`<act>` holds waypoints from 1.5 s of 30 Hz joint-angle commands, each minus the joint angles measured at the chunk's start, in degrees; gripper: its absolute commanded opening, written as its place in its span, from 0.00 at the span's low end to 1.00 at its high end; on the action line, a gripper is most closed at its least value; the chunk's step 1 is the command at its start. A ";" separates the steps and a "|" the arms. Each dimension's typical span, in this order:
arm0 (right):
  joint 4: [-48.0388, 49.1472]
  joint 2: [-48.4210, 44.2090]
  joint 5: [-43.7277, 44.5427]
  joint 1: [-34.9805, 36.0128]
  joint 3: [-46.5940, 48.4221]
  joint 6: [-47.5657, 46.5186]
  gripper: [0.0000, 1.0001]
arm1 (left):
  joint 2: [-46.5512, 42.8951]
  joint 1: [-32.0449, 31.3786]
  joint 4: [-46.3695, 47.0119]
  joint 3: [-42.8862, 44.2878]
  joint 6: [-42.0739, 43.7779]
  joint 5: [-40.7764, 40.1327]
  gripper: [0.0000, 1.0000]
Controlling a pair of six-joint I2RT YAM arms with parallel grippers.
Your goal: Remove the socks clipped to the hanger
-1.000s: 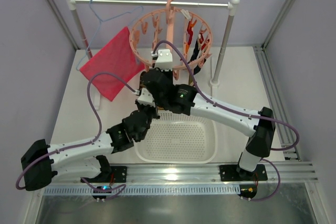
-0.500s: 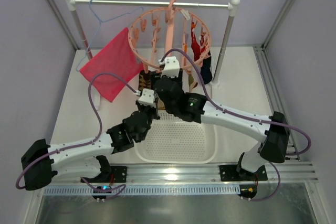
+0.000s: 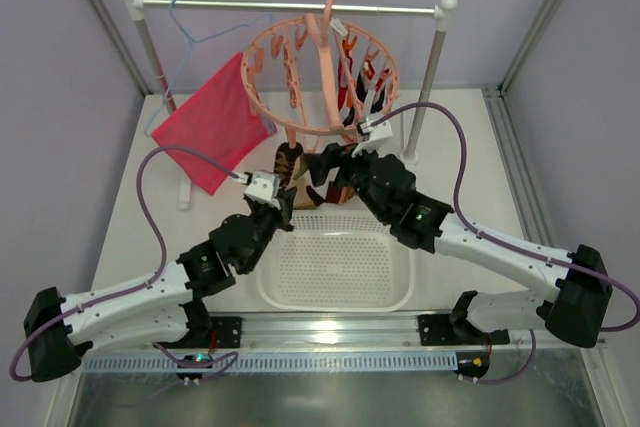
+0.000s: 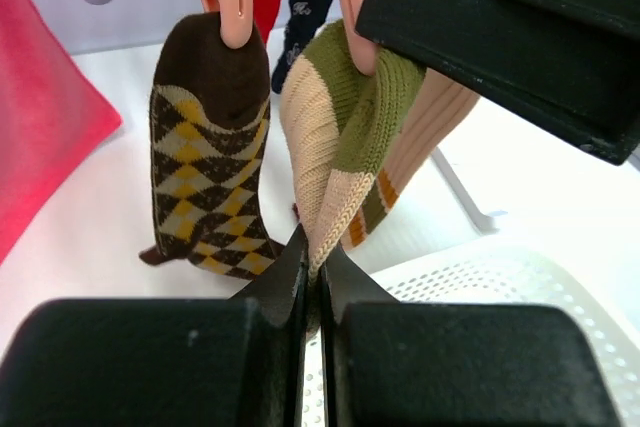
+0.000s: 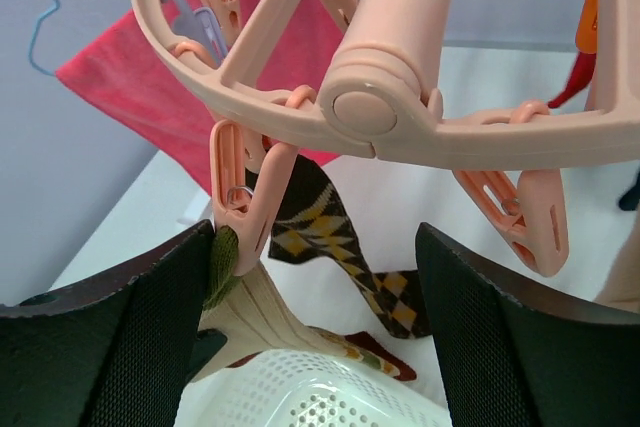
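The salmon-pink ring hanger (image 3: 322, 75) hangs from the rail. In the left wrist view, one of its clips (image 4: 352, 7) pinches a tan sock with a green cuff (image 4: 345, 137). My left gripper (image 4: 312, 252) is shut on that sock's lower edge. A brown argyle sock (image 4: 208, 162) hangs from the neighbouring clip, with a navy sock (image 4: 303, 7) behind. My right gripper (image 5: 315, 237) stands open just under the ring (image 5: 420, 132). The tan sock's clip (image 5: 238, 202) sits against its left finger (image 5: 110, 347). The argyle sock (image 5: 318, 222) hangs behind.
A white perforated basket (image 3: 385, 292) lies on the table below both grippers. A pink-red cloth (image 3: 215, 122) hangs from a thin blue wire hanger (image 3: 190, 32) at the left. The rail's right post (image 3: 428, 77) stands close to the ring.
My right gripper has opened and drawn back to the right. The hanger has swung back. My left gripper has stayed shut on the tan sock.
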 commanded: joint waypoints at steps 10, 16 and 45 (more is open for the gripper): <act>18.30 -2.64 -19.68 -2.70 -5.60 2.16 0.82 | 1.18 2.01 -7.33 3.74 -3.30 9.63 0.00; 10.74 -2.12 -14.40 -2.44 -0.77 0.49 0.82 | 3.03 2.01 -5.57 3.39 -4.09 9.55 0.00; -0.95 8.33 15.18 5.29 11.71 -6.10 0.82 | 6.10 -0.45 -9.61 6.12 -4.44 1.55 0.00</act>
